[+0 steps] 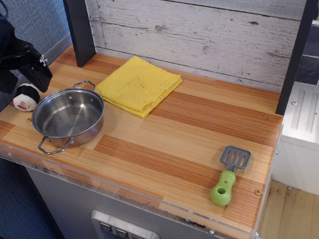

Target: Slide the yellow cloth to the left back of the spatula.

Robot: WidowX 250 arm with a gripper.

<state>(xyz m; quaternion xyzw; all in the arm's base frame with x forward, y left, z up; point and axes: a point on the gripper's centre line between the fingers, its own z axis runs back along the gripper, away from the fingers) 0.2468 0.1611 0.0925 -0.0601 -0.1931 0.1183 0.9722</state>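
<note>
The yellow cloth (pixel 138 85) lies folded flat on the wooden tabletop near the back wall, just right of the steel pot. The spatula (pixel 230 175) lies near the front right corner, grey slotted blade pointing back, lime-green handle toward the front edge. My gripper (pixel 35 70) is at the far left, above the left edge of the table and left of the pot, well away from the cloth. It is dark and seen from the side, with its jaws wide open. It holds nothing that I can see.
An empty steel pot (pixel 69 115) with two handles stands at the front left. A small white, black and pink toy (pixel 25 97) lies beside it under my gripper. A dark post (pixel 79 28) stands at the back left and a plank wall (pixel 197 29) runs behind.
</note>
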